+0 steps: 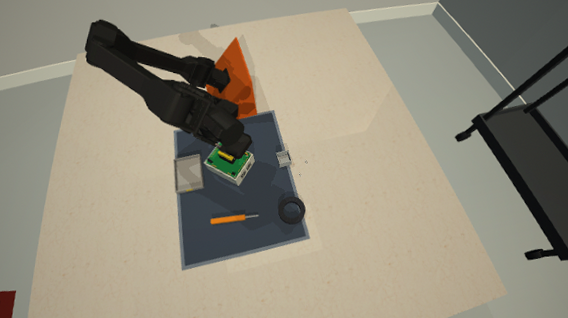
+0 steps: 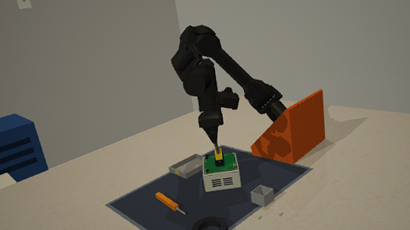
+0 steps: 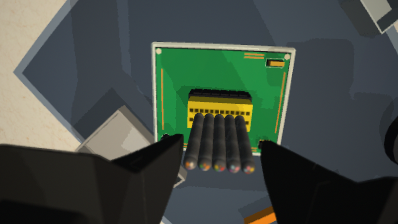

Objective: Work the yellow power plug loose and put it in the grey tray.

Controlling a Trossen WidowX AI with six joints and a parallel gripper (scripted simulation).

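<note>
Wrist view: the yellow rectangular power plug (image 1: pixel 225 155) (image 2: pixel 218 154) (image 3: pixel 220 106) sits in its black socket (image 1: pixel 227 160) (image 2: pixel 219 162) (image 3: pixel 220 94); the black gripper's (image 1: pixel 235 152) (image 2: pixel 215 143) (image 3: pixel 222 138) fingers stand moderately apart, holding nothing. A shallow regrip (cables only) could slip, or straight pulling jam it.

Yellow pwr plug (image 1: pixel 225 155) (image 2: pixel 218 154) (image 3: pixel 220 107): rect. body, rows of small dark holes, dk. grey wires; upright at blk socket (image 2: pixel 219 161) (image 3: pixel 220 94) on green circuit board (image 1: pixel 227 168) (image 2: pixel 230 161) (image 3: pixel 220 67), out of tray. Grey tray (image 1: pixel 203 175) (image 2: pixel 186 174) (image 3: pixel 119 131): shallow, rect., open-topped, beside board's white housing, flat.
</note>
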